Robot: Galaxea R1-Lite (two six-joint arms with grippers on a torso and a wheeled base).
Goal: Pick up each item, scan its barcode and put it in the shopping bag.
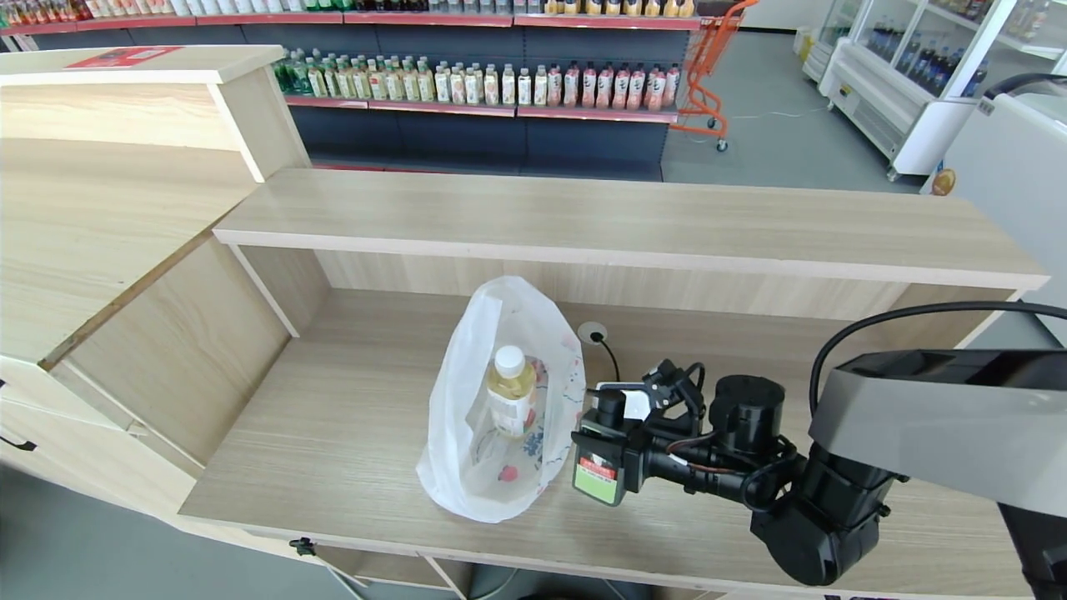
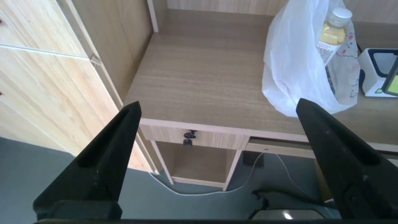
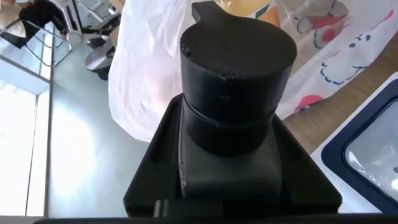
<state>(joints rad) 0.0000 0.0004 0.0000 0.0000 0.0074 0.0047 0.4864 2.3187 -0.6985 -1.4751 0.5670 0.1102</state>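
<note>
A white plastic shopping bag lies on the wooden counter with its mouth open. Inside it stands a bottle of yellow drink with a white cap. Just right of the bag, my right gripper is shut on a black bottle that carries a red and green label. My left gripper hangs open off the counter's front left edge, with nothing between its fingers.
A white device with a dark window sits behind the black bottle. A cable runs from a round hole in the counter. A raised ledge bounds the back, a wooden side wall the left.
</note>
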